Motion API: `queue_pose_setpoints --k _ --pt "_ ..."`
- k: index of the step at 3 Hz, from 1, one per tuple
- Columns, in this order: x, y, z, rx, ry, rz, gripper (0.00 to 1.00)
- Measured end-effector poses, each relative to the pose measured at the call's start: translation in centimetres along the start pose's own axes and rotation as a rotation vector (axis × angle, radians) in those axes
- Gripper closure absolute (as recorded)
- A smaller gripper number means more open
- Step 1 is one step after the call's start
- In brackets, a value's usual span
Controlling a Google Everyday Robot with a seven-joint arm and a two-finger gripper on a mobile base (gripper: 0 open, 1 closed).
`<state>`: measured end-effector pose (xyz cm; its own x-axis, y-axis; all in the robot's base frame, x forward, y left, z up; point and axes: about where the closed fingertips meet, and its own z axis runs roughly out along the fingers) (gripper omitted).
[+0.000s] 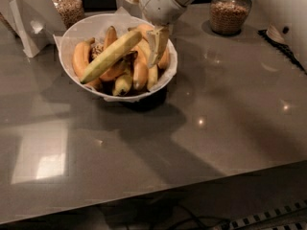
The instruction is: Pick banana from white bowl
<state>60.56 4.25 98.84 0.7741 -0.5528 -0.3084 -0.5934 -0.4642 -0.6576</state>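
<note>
**A:** Where is the gripper?

**B:** The gripper [156, 51] is held slanted above the white bowl [66, 56], over the right side of the fruit as the camera sees it.

**A:** Open or closed?

**B:** It is wide open and grips nothing.

**A:** And the banana?

**B:** The banana [111, 55] lies slantwise on top of the shorter bananas [140, 73], just left of the gripper, its upper end close to it. The bowl stands on the table [216, 128]. A jar [231, 11] stands behind and right of the gripper.
</note>
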Motion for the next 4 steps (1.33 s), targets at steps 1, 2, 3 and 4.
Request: queue_pose_setpoints --k 1,2,3,4 --pt "-1.0 -0.3 1.6 -0.024 -0.051 -0.034 0.19" --pt "-1.7 -0.1 2.7 -0.048 -0.084 -0.046 0.31" --pt "-2.0 0.2 3.2 -0.077 -0.09 -0.051 0.5" --pt "-2.4 0.4 2.7 -0.1 -0.075 -0.063 0.73"
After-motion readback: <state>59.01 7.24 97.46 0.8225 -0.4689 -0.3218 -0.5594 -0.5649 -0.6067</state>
